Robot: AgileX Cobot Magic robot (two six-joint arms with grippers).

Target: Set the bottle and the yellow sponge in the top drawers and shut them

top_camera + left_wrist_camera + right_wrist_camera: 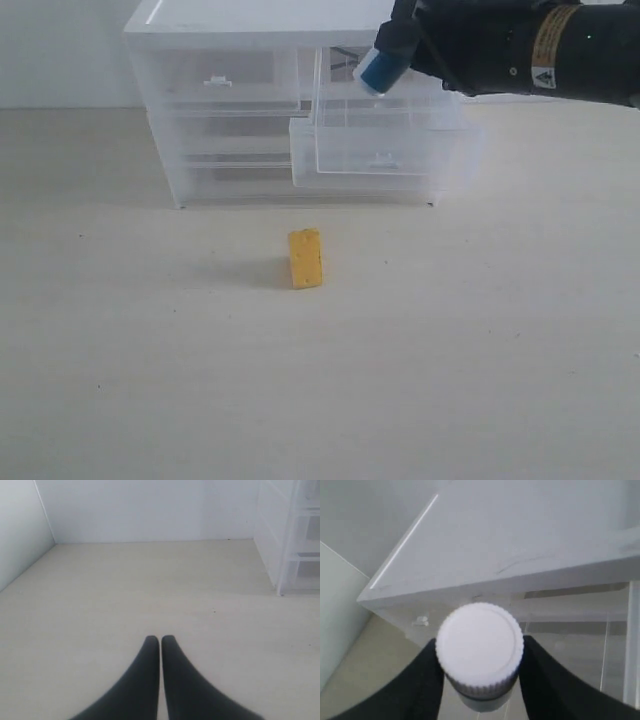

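Note:
My right gripper (385, 62) is shut on the bottle (379, 70), holding it tilted above the pulled-out right top drawer (385, 150). In the right wrist view the bottle's white cap (480, 645) faces the camera between the two black fingers (427, 680), under the cabinet's white top (520, 540). The left top drawer (220, 82) is pushed in. The yellow sponge (305, 258) stands on the table in front of the cabinet. My left gripper (160, 640) is shut on nothing, low over bare table; it is out of the exterior view.
The white-topped translucent cabinet (250, 20) stands at the back, with full-width clear drawers (230, 150) under the top ones. Its side (290, 535) shows in the left wrist view. A white wall (130, 510) lies behind.

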